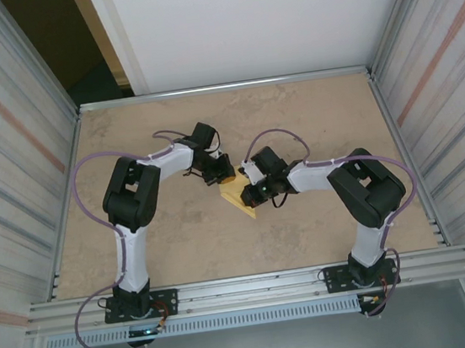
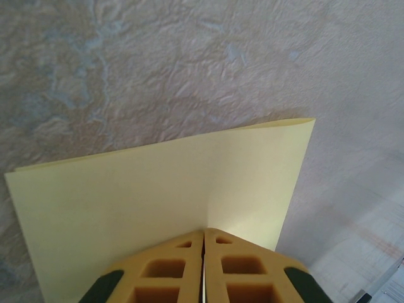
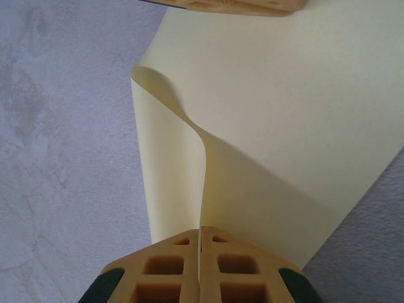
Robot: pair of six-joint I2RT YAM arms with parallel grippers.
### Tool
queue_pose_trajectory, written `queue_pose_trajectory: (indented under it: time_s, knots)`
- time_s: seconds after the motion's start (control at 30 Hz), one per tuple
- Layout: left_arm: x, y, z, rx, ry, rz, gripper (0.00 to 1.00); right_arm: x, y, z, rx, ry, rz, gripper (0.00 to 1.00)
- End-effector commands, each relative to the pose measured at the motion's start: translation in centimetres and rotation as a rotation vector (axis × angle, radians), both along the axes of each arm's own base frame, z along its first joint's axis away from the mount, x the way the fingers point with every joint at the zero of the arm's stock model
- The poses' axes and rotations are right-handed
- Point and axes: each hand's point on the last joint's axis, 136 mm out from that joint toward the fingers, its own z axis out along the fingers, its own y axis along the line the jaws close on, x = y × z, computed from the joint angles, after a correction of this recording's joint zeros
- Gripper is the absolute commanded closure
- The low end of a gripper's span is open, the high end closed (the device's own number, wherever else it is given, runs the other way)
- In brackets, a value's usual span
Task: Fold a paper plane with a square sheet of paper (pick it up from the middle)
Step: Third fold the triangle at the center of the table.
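Near middle of table (image 1: 310,113), seen from above: paper (image 1: 240,195), pale yellow, held between two grippers; largely hidden there under black wrists (image 1: 205,143), with just a small wedge showing, tip toward 5 o'clock. At its 11 o'clock, left gripper (image 1: 221,174); at its 3 o'clock, right gripper (image 1: 252,191); left's orange fingers showing on the sheet in that view, right's lost behind housing.

Through left wrist camera: left gripper (image 2: 203,235) closed tight, jaws meeting along a thin line, clamped on paper (image 2: 158,189) at its near edge, 6 o'clock in frame; sheet spreading away toward 12 o'clock, doubled over, a second layer peeping out along far edge; near corner at 7 o'clock cut off by frame; lower part of fingers cropped too.

Through right wrist camera: right gripper (image 3: 200,232) likewise closed, pinching paper (image 3: 284,126) edge-on at 6 o'clock; from pinch, one flap rising in an S-bend toward 11 o'clock, broad face running off toward 1 o'clock; sheet cut by frame at 3 o'clock. At 12 o'clock, a sliver of yellow fingers (image 3: 233,6) on paper's far edge, probably left gripper's; too cropped to say more.
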Motion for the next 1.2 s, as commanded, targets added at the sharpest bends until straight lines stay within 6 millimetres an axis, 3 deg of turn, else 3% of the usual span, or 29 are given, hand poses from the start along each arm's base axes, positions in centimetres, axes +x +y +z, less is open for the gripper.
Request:
queue_pose_trajectory:
  time_s: [0.0,0.47,0.73,0.9,1.03,1.17]
  knots:
    - [-1.7,0.5,-2.2,0.047,0.068,-0.014,0.9,0.3,0.0,-0.3,-0.008,0.036,-0.021,0.98]
    - [-1.4,0.4,-1.6,0.039,0.059,-0.011,0.9,0.5,-0.6,-1.0,-0.054,0.035,-0.038,0.99]
    - [0.3,0.9,4.4,-0.084,-0.071,0.082,0.85,0.4,-0.7,-1.3,-0.059,0.044,-0.042,0.99]
    - [-0.8,1.8,5.6,-0.135,-0.113,0.146,0.82,0.5,-0.7,-1.4,-0.057,0.049,-0.049,0.99]
    - [-2.6,2.6,5.7,-0.142,-0.127,0.188,0.82,0.5,-0.6,-1.6,-0.057,0.057,-0.05,0.99]
    - [-4.6,2.1,5.2,-0.165,-0.109,0.196,0.83,0.6,-0.7,-1.8,-0.06,0.063,-0.056,0.99]
